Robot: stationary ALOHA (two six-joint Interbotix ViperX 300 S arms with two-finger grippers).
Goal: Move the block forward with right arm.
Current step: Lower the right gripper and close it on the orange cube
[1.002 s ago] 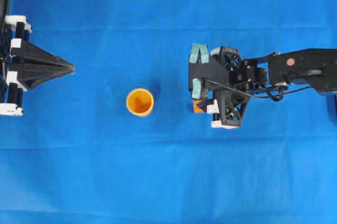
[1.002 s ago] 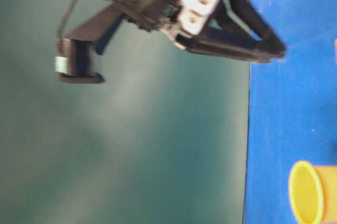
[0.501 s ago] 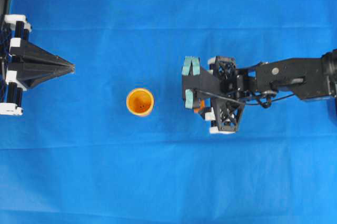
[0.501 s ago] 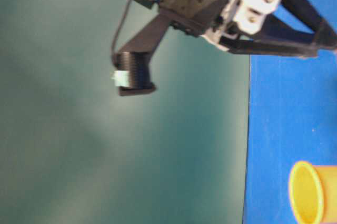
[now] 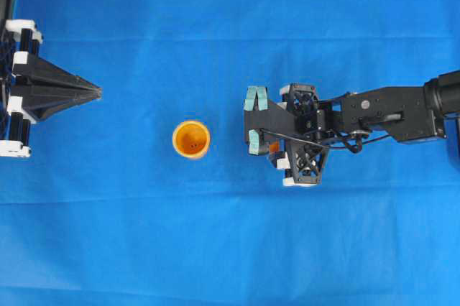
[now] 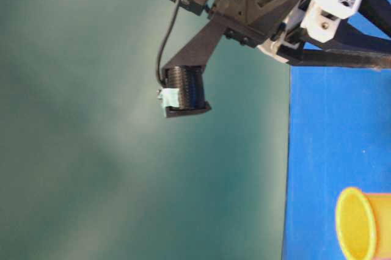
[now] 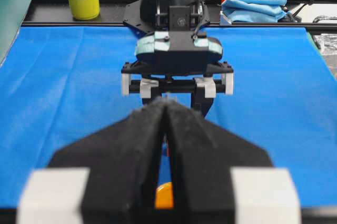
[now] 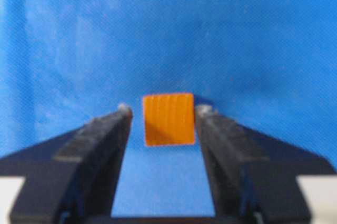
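Block (image 8: 169, 119) seen between the spread fingers of right hand (image 8: 163, 126), gaps visible on both sides | nothing gripped | block resting on blue table (image 5: 215, 33), mostly hidden under hand overhead | left hand (image 7: 166, 129) pressed together, well apart.

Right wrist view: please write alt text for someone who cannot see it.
A small orange block sits on blue cloth between the two dark fingers of the open right gripper, with a thin gap on each side. Nothing else is in the picture.
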